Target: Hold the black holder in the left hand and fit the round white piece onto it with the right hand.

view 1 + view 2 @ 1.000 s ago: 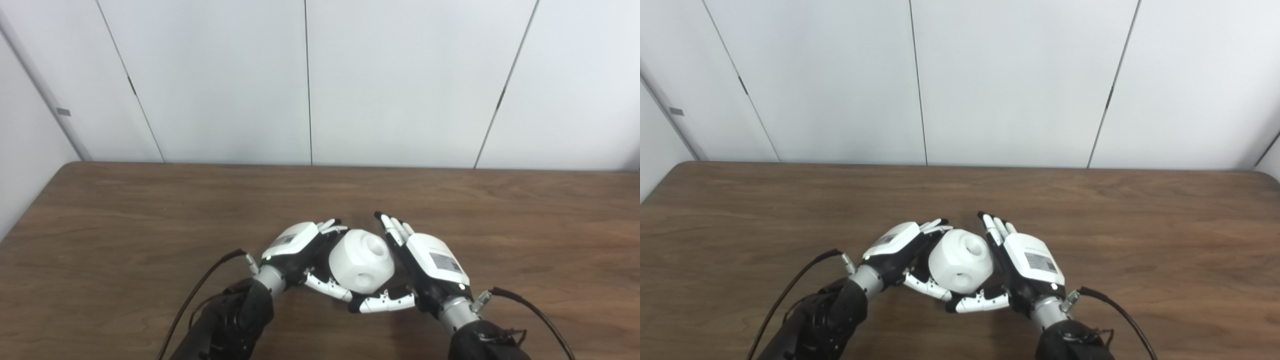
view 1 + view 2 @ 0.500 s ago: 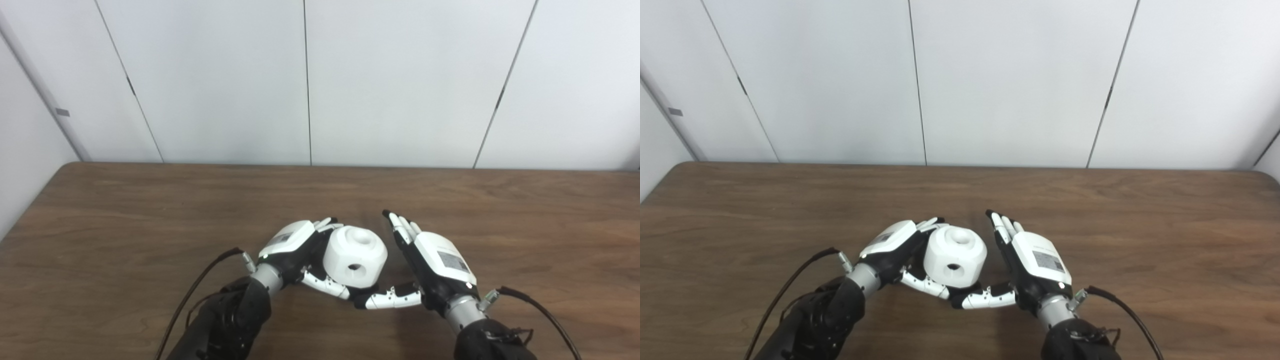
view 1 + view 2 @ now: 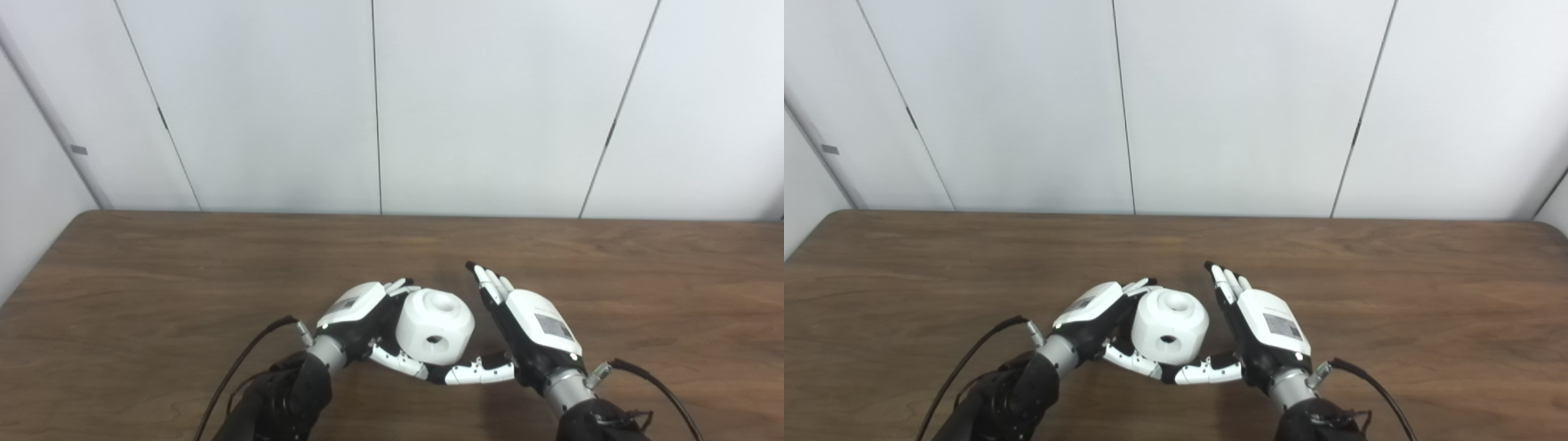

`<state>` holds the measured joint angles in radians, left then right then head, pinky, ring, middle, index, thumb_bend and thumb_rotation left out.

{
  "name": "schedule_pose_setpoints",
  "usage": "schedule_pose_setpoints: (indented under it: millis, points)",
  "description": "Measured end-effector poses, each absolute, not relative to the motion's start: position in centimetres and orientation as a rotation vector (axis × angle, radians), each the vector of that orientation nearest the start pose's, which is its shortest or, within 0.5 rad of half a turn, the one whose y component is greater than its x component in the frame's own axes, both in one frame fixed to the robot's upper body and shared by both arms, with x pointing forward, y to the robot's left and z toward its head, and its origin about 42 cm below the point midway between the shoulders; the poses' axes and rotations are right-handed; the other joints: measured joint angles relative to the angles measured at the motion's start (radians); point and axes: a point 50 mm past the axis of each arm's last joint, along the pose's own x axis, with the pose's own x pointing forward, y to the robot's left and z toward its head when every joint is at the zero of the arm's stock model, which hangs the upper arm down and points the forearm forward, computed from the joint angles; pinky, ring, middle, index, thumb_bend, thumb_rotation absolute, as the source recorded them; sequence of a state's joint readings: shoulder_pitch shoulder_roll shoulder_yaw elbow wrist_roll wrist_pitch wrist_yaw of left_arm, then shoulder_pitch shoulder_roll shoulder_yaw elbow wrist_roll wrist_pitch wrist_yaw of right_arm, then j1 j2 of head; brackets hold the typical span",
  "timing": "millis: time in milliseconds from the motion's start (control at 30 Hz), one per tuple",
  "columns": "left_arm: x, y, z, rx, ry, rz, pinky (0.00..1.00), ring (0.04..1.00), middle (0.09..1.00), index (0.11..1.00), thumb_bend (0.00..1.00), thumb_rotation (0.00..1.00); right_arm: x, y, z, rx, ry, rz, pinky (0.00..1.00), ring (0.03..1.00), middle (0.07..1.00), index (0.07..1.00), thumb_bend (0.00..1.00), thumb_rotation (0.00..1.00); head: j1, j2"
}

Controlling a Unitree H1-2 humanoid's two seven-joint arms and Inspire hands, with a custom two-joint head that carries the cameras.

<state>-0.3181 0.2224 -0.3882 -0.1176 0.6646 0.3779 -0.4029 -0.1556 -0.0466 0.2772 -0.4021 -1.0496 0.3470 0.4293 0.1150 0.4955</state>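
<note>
Looking down, you see the round white piece [image 3: 435, 330] cupped upright against your left hand [image 3: 360, 315]; the black holder is hidden. Your right hand [image 3: 525, 329] stands open and empty just right of it, thumb underneath, fingers apart

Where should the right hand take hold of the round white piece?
Probably the curved side wall of the round white piece, approached from its open right flank. The left hand already cups the left side, and the right hand stands open just beside it.
</note>
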Motion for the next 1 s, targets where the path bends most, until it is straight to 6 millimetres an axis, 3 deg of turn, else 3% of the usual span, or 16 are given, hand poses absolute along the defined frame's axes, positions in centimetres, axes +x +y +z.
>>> schedule_pose_setpoints:
  millis: [567, 1000]
  points:
    - [35.4, 16.8, 18.4, 1.016, 0.049, -0.532, 1.0, 1.0, 1.0, 0.962, 1.0, 0.43, 29.7, -14.7, 21.4, -1.035, -0.124, 0.224, 0.73, 1.0, 1.0, 1.0, 1.0, 0.54, 0.0, -0.005]
    - [35.3, 17.3, 18.8, 1.046, 0.065, -0.545, 1.0, 1.0, 1.0, 0.992, 1.0, 0.41, 29.7, -14.8, 21.4, -1.023, -0.12, 0.226, 0.76, 1.0, 1.0, 1.0, 1.0, 0.53, 0.002, -0.005]
